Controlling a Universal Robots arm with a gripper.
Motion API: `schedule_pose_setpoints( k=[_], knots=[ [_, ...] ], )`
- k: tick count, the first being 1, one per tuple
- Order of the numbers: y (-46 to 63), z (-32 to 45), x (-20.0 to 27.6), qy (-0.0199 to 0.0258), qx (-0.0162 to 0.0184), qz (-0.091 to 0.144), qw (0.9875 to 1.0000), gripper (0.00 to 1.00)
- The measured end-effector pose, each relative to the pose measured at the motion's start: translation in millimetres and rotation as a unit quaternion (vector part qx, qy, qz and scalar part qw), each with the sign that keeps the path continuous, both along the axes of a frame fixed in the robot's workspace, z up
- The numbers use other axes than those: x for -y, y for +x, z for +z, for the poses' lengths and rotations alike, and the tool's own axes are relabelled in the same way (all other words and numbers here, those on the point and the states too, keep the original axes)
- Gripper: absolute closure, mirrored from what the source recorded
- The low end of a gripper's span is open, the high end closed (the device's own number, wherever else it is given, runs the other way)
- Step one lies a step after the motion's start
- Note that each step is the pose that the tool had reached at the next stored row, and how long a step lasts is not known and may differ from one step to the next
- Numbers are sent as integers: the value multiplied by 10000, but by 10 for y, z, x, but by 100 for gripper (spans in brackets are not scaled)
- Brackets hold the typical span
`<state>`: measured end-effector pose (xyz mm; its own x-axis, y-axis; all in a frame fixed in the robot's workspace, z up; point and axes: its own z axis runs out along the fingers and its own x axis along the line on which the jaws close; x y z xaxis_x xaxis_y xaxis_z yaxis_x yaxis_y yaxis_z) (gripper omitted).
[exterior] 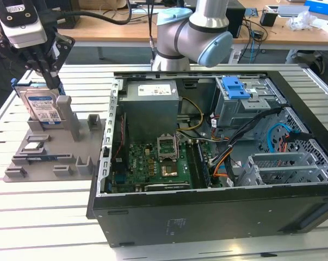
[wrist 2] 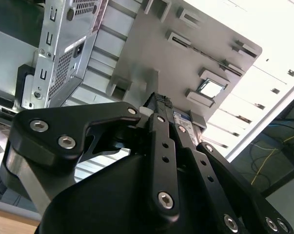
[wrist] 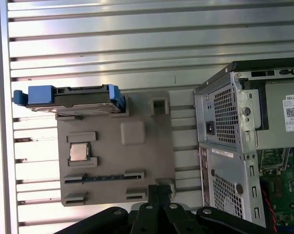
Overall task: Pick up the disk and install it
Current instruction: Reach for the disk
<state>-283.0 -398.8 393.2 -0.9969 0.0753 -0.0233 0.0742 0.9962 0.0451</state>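
Note:
The disk [exterior: 41, 106] stands on edge in a slot of the grey holder plate [exterior: 71, 157] at the exterior view's left, silver with a white and blue label and a blue bracket. In the first wrist view the disk [wrist: 68, 97] sits at one edge of the plate [wrist: 112, 168]. My gripper [exterior: 56, 86] hangs just above the disk's upper corner, shut, with nothing between its fingers. Its closed fingertips show in both wrist views [wrist: 159, 189] [wrist 2: 159, 101]. A blue strip of the disk [wrist 2: 182, 117] peeks out behind them.
The open computer case [exterior: 207, 212] lies right of the plate, with the grey power-supply box [exterior: 153, 103], the motherboard [exterior: 153, 168] and a drive cage with a blue latch [exterior: 234, 87]. A processor chip [wrist: 80, 152] rests on the plate. The slatted metal table [exterior: 44, 217] lies around.

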Motion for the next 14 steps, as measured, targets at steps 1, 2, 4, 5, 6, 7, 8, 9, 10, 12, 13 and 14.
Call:
schedule_pose_setpoints(
  k=[1,2,4,5,6,7,8,9,10,12,13,14],
  knots=[
    [-13,0,0,0,0,0,10000,89],
    [-21,0,0,0,0,1,10000,89],
    [-37,0,0,0,0,0,10000,89],
    [-48,0,0,0,0,0,10000,89],
    [-61,0,0,0,0,0,10000,89],
    [-71,0,0,0,0,0,10000,89],
    [-95,0,0,0,0,0,10000,89],
    [-111,0,0,0,0,1,10000,89],
    [-130,0,0,0,0,0,10000,89],
    [-154,0,0,0,0,0,10000,89],
    [-164,0,0,0,0,0,10000,89],
    [-183,0,0,0,0,0,10000,89]
  ],
)
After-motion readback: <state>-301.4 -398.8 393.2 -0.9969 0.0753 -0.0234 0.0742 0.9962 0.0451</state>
